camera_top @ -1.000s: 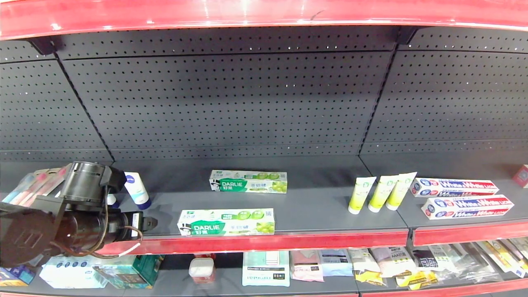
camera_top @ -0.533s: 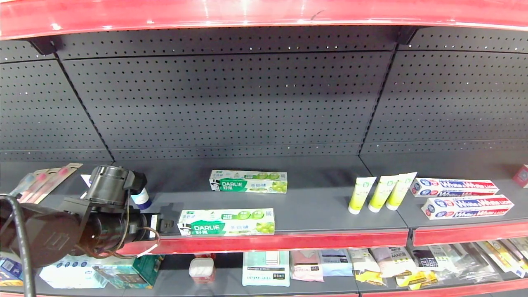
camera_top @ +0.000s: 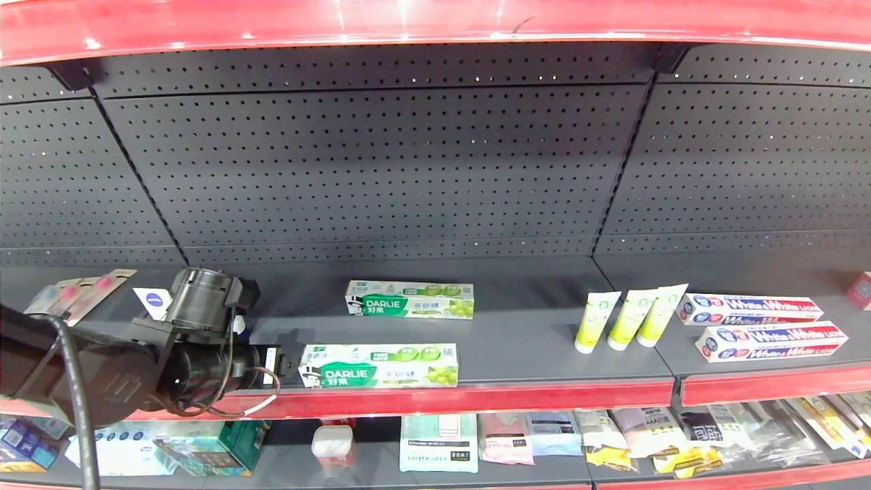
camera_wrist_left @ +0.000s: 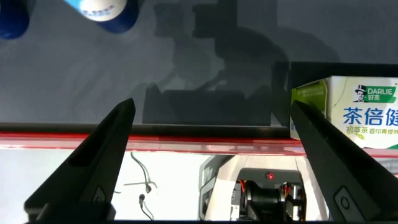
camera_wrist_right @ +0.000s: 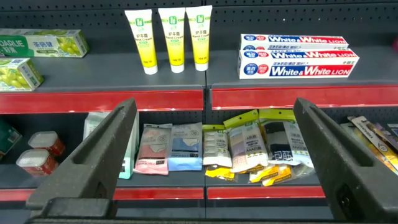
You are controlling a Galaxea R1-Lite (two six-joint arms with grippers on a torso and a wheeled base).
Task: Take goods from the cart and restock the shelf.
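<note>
the front toothpaste box (camera_top: 379, 365) lies flat along the red front lip of the shelf (camera_top: 517, 327). its long axis runs left to right, with the green-and-white printed face outward. the left pincer (camera_top: 289, 358), spread wide, sits just beside its left end. the right pincer (camera_wrist_right: 214, 102) hangs open, facing the shelves.

We read the shelf (camera_top: 517, 327) deck as matt grey painted metal, and the back panel (camera_top: 381, 170) as the same matt metal, perforated. The front strip (camera_top: 517, 395) is glossy red and catches the light. The green toothpaste box (camera_top: 379, 365) looks like smooth, glossy card, and the yellow-green tubes (camera_top: 629, 318) like smooth plastic. The left pincer (camera_wrist_left: 211, 112) has smooth matt black fingers (camera_wrist_left: 93, 162). The right pincer (camera_wrist_right: 214, 106) has a grainier finish. The packets (camera_wrist_right: 249, 146) are wrapped in shiny film.
</note>
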